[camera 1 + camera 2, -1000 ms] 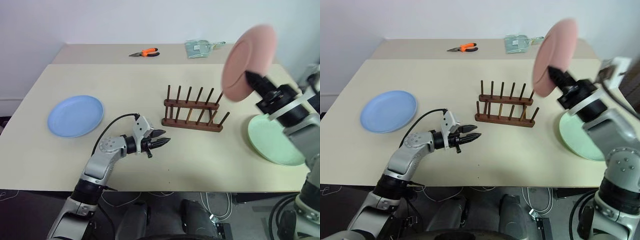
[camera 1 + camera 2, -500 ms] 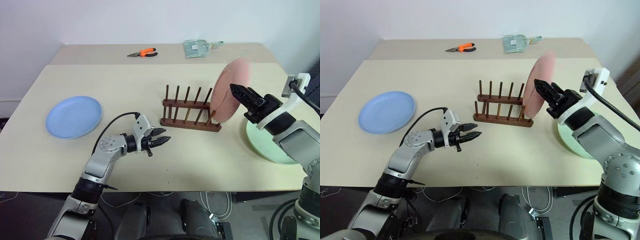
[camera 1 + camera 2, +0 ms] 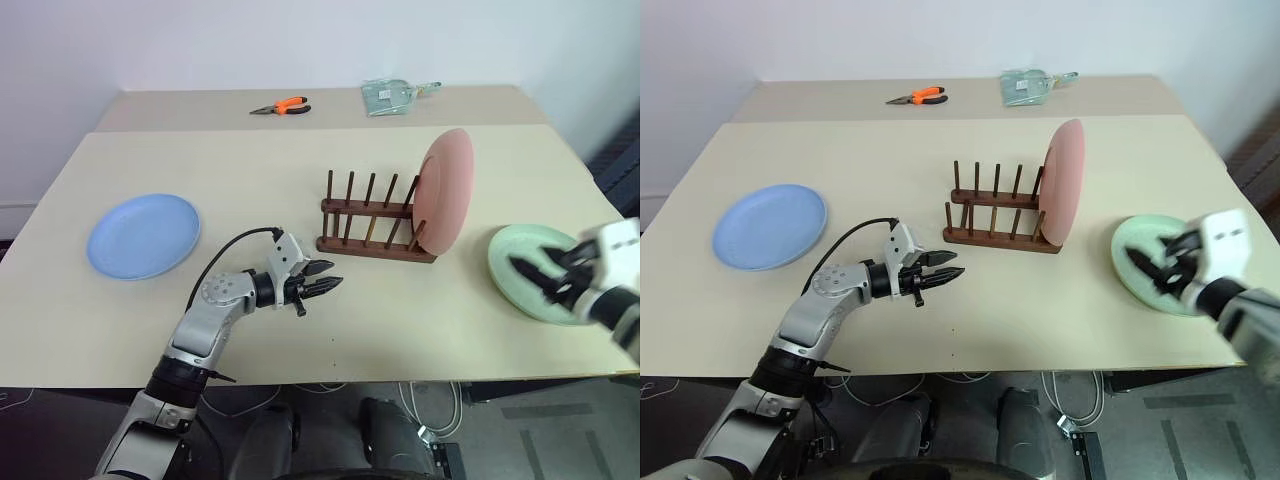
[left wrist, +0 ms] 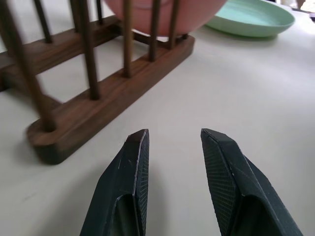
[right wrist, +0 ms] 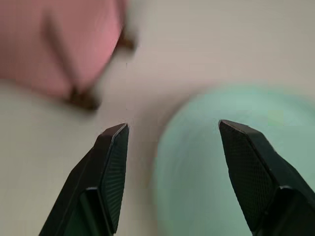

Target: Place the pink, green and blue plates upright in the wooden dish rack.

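The pink plate (image 3: pixel 443 191) stands on edge at the right-hand end of the wooden dish rack (image 3: pixel 372 215), wedged between the last pegs, which is what holds it upright with nothing gripping it. One of three looks done.

Down at the right, the right gripper (image 3: pixel 1162 267) hangs low over the left part of the green plate (image 3: pixel 540 284), jaws spread wide and empty. In the right wrist view the rim runs between the two fingertips (image 5: pixel 114 147), so I judge it is lining up to take the plate by its edge, the likely way to lift a flat plate off the tabletop (image 3: pixel 300 160) and tip it vertical.

The left gripper (image 3: pixel 322 287) sits just above the tabletop, pointed right along the open table in front of the rack, jaws partly parted and holding nothing. The rack's base bar lies just to the far side of its fingertips (image 4: pixel 135 152), not touching. Perhaps it waits there to steady the rack.

The blue plate (image 3: pixel 143 234) lies flat, well behind and off to the left of those jaws, untouched.

The free slots all sit left of the pink plate, so the green one must come in past the pink one's face. That is the tight spot. Orange pliers (image 3: pixel 279 105) and a clear packet (image 3: pixel 392 96) lie at the far edge, well clear.
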`<action>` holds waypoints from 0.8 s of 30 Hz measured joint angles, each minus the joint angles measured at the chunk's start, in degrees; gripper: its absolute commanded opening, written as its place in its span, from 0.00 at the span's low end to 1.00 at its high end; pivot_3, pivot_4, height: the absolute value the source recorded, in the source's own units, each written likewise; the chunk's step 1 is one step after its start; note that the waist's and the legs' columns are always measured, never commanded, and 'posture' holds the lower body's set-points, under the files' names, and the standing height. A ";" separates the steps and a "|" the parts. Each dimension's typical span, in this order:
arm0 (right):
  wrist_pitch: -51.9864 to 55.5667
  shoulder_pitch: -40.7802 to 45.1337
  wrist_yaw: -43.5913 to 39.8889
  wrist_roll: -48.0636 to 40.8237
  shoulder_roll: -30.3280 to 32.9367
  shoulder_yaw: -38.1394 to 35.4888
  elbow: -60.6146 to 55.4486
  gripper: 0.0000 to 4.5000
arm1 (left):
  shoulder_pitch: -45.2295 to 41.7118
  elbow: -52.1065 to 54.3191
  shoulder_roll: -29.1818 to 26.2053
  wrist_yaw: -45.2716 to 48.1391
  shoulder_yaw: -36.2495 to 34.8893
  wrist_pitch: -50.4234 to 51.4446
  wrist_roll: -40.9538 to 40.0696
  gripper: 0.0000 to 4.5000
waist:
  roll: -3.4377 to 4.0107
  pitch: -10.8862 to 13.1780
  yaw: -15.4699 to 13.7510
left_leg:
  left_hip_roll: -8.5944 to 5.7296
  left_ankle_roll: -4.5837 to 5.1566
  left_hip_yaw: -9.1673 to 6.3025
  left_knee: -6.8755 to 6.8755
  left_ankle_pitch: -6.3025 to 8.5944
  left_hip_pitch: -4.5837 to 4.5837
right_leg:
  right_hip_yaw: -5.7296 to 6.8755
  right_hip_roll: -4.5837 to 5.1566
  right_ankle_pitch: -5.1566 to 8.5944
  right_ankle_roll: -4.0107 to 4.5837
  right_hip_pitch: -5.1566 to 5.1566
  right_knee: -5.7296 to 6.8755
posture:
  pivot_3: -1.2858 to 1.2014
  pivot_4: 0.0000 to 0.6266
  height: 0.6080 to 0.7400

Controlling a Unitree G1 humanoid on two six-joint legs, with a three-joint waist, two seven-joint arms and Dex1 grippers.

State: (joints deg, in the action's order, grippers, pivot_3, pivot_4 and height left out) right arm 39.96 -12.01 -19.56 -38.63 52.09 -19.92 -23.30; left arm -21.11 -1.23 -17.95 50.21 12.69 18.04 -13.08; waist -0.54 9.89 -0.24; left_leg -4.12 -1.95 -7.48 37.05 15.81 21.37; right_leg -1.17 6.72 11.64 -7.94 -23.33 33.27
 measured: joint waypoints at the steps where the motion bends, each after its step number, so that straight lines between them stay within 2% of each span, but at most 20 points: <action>1: -0.36 -0.45 0.07 2.70 0.11 2.27 0.01 0.60 | -0.06 -0.05 0.02 0.01 0.00 -0.08 0.01 0.37 | 0.00 0.00 -0.11 | -0.01 0.00 0.00 0.00 0.00 0.01 | 0.00 0.02 0.00 0.00 0.00 -0.01 | 0.52 0.24 1.00; 3: -0.67 -0.42 0.68 7.83 0.10 5.77 0.80 0.47 | -0.07 -0.43 0.01 0.08 0.01 -0.14 0.03 0.37 | -0.01 0.01 -0.42 | -0.02 -0.01 0.00 0.00 0.00 0.04 | 0.00 0.04 0.00 -0.01 -0.01 -0.05 | 0.52 0.24 1.00; 7: -1.66 1.00 1.55 14.62 -0.11 7.81 3.68 0.03 | -0.06 -0.52 -0.09 0.32 0.00 -0.26 0.05 0.37 | -0.06 0.02 -0.63 | -0.05 -0.01 -0.02 0.00 0.00 0.07 | 0.00 0.07 0.00 -0.01 -0.01 -0.09 | 0.52 0.24 1.00; 8: -2.49 1.84 1.62 15.87 -0.57 7.62 3.77 0.01 | -0.04 -0.52 -0.22 0.37 -0.01 -0.27 0.06 0.37 | -0.11 0.01 -0.59 | -0.04 -0.01 -0.03 0.00 0.00 0.06 | 0.01 0.06 0.00 -0.01 0.00 -0.08 | 0.52 0.24 1.00; 13: -3.59 3.12 0.94 18.46 -2.07 7.23 5.77 0.01 | -0.04 -0.51 -0.16 0.39 0.01 -0.48 0.06 0.37 | -0.12 0.02 -0.54 | -0.04 0.00 -0.05 -0.02 0.00 0.05 | 0.02 0.06 0.00 -0.01 0.01 -0.07 | 0.52 0.24 1.00; 17: -6.29 10.36 1.29 15.79 -7.74 -0.07 7.19 0.01 | 0.06 -0.50 -0.25 0.32 -0.01 -0.82 0.07 0.37 | -0.05 0.07 -0.27 | -0.04 0.00 0.01 0.01 0.00 0.02 | -0.05 0.06 -0.02 -0.02 0.00 -0.06 | 0.52 0.24 1.00; 21: -5.90 29.82 4.38 0.63 -11.59 -12.63 6.08 0.01 | 0.16 -0.34 -0.05 0.36 0.05 -1.03 0.05 0.37 | 0.25 0.20 -0.12 | -0.02 0.00 -0.05 -0.06 0.00 0.01 | -0.02 0.02 -0.05 -0.03 -0.03 -0.01 | 0.52 0.24 1.00; 24: -2.25 43.35 8.50 -18.08 -13.32 -15.37 1.05 0.01 | 0.16 -0.62 -0.15 0.32 -0.11 -1.14 0.04 0.37 | 0.23 0.20 -0.33 | 0.03 0.00 -0.27 -0.20 0.00 0.03 | 0.12 -0.06 -0.22 0.03 -0.06 -0.01 | 0.52 0.24 1.00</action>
State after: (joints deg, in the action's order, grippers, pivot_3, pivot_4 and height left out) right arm 37.71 31.34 -11.07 -56.71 38.77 -35.29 -22.25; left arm -20.94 -1.84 -18.10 50.53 12.58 16.90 -13.04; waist -0.31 10.09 -0.57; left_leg -4.09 -1.94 -7.75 36.85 15.81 21.39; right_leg -1.05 6.67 11.42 -7.90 -23.39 33.26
